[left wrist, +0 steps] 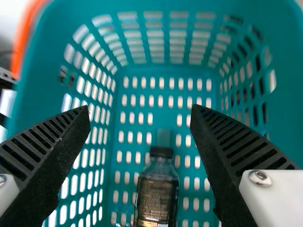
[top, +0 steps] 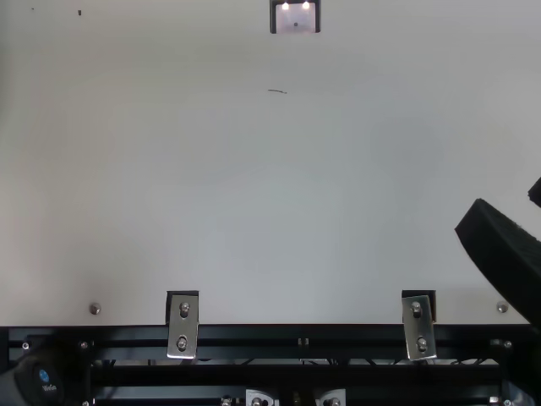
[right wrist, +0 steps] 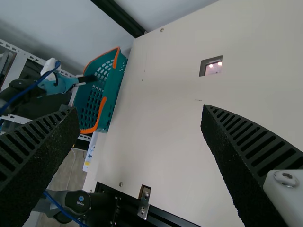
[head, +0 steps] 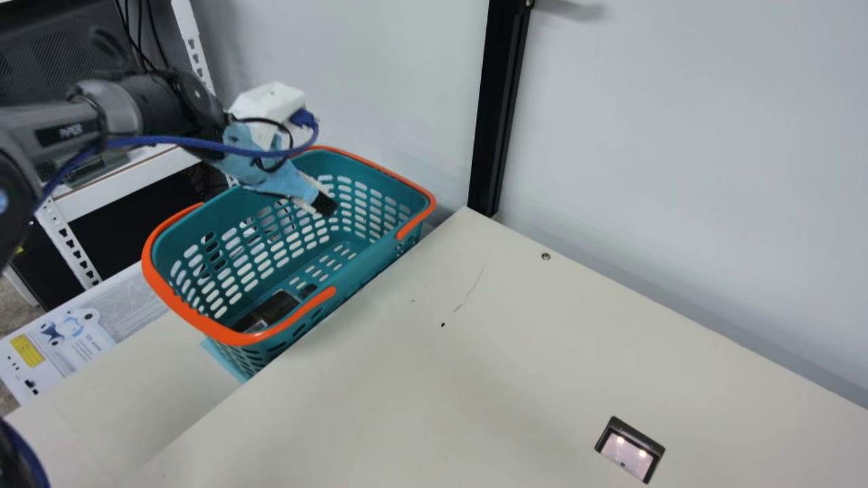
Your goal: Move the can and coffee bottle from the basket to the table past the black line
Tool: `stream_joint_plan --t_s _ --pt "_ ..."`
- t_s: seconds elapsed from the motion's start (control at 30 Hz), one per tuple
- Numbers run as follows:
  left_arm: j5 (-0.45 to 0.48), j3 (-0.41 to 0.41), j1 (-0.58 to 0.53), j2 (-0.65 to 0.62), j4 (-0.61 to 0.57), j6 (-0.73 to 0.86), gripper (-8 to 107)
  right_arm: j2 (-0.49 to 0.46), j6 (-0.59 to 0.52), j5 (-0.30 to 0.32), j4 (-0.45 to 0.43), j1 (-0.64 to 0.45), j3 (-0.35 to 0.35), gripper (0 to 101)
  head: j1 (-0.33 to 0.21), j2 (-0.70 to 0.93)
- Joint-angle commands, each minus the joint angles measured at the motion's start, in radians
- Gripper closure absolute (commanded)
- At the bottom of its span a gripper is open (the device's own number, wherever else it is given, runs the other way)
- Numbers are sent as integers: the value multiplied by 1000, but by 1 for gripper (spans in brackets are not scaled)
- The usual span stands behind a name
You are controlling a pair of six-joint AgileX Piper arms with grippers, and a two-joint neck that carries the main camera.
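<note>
Beside the cream tabletop (head: pixel 529 352), the left gripper (left wrist: pixel 141 113) is held spread above the basket (head: pixel 183 308), presumably so the coffee bottle (left wrist: pixel 156 198) beneath it can be straddled. The right gripper (right wrist: pixel 139 109) is parted, unloaded.

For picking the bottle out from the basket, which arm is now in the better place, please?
Left, I think. The left arm has its open jaws over the basket, with the bottle ahead. The right arm is over the table, with the basket farther away.
</note>
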Motion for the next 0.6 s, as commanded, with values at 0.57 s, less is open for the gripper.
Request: stream_joint_plan --t_s 0.57 --pt "52 -52 -17 251 191 -110 9 0 0 0 0 0 0 0 -26 19"
